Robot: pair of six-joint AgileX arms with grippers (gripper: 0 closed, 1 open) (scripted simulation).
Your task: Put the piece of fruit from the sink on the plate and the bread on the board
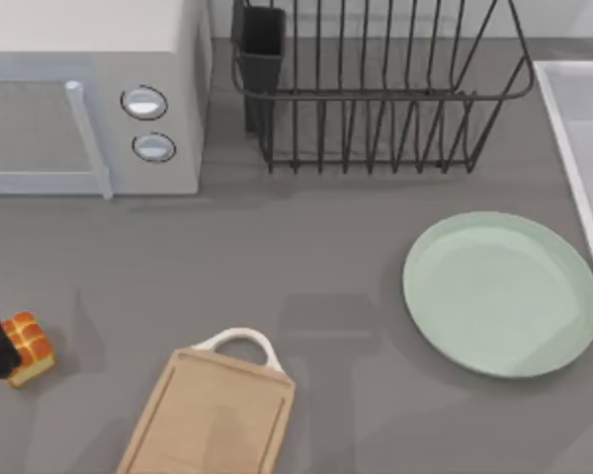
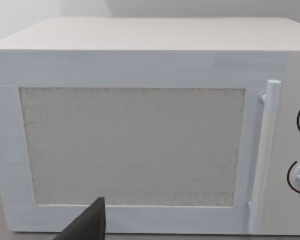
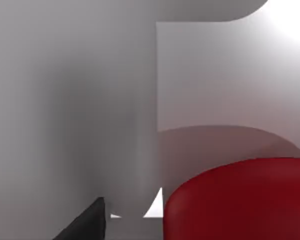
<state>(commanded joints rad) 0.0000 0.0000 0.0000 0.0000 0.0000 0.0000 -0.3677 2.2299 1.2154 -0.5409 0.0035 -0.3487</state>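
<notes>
Down at the bottom edge of the top view sits the board [image 1: 210,419], angled on the grey table [image 1: 326,267], its white loop handle pointing up-frame. At lower left the bread [image 1: 30,348] rests on the table right against a dark piece of the left arm at the frame's edge; the left gripper's [image 2: 85,225] opening I cannot tell, only one dark finger showing in its wrist view before the microwave [image 1: 89,94]. Right of centre lies the plate [image 1: 502,293], bare. Further up, the microwave fills the upper left and a black wire dish rack [image 1: 376,89] stands top centre. The sink [image 1: 578,128] runs along the right edge. The right gripper [image 3: 85,225] is in the white basin, the piece of fruit [image 3: 240,200] close by; its grip I cannot tell.
</notes>
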